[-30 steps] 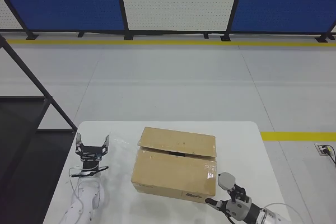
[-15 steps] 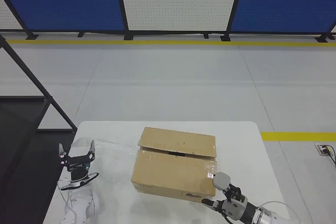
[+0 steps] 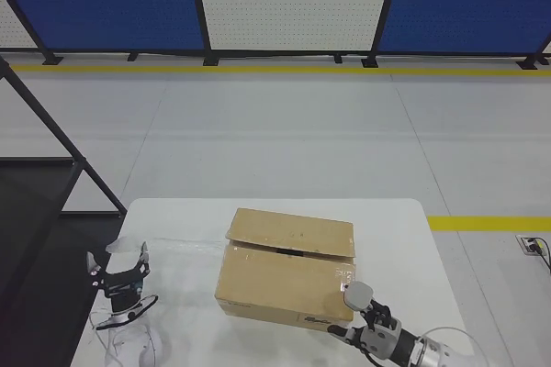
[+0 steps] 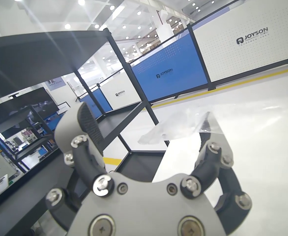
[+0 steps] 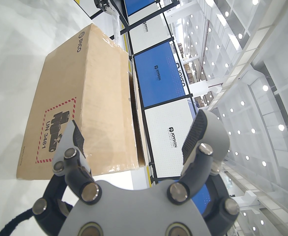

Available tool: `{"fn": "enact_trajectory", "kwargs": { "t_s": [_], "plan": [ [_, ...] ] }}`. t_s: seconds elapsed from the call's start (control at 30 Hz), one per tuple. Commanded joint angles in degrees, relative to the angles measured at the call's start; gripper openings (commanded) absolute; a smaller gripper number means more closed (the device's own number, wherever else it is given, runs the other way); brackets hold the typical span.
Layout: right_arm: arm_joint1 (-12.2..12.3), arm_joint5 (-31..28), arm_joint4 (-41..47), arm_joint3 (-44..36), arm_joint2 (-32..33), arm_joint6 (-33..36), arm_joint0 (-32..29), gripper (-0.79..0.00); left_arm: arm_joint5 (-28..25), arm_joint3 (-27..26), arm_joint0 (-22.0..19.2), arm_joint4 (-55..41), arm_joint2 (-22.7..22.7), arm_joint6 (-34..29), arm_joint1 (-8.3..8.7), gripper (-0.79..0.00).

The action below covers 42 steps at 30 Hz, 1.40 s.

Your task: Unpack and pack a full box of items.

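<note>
Cardboard box point(image 3: 289, 266), brown, rectangular, flaps down, on white table point(image 3: 395, 229) | directly ahead of right gripper point(image 5: 137, 124), well apart from left gripper point(image 4: 147, 116) | right gripper: fingers spread, empty | left gripper: fingers spread, clear plastic film point(image 4: 173, 128) clinging at one fingertip | risk: the film seems to trail toward the box and may snag or tug it.

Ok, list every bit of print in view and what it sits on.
Box, side face, one corner: a logo mark with a short word.
Same face: warning label, red dashed border, battery pictures, a letter-and-number code.
Beside the label: fine print, too small to read.
White wall panel and blue wall panel: a logo with a name.
</note>
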Motion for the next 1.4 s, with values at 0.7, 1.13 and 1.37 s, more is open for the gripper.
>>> {"fn": "enact_trajectory", "kwargs": {
  "t_s": [0.7,1.13,1.37],
  "plan": [
    [0.4,-0.4,0.8,0.7,0.4,-0.4,1.6,0.0,0.4,7.0,1.0,-0.4,-3.5,-4.2,-0.75,0.0],
    [0.5,-0.8,1.1,1.7,-1.0,-0.7,3.8,0.0,0.7,4.0,4.4,0.6,-9.3,-3.9,0.05,0.0],
    [0.5,-0.4,1.5,2.3,-1.5,-0.8,4.4,0.0,-11.1,-6.3,9.0,5.5,-13.7,-6.0,1.77,0.0]
  ]
}}
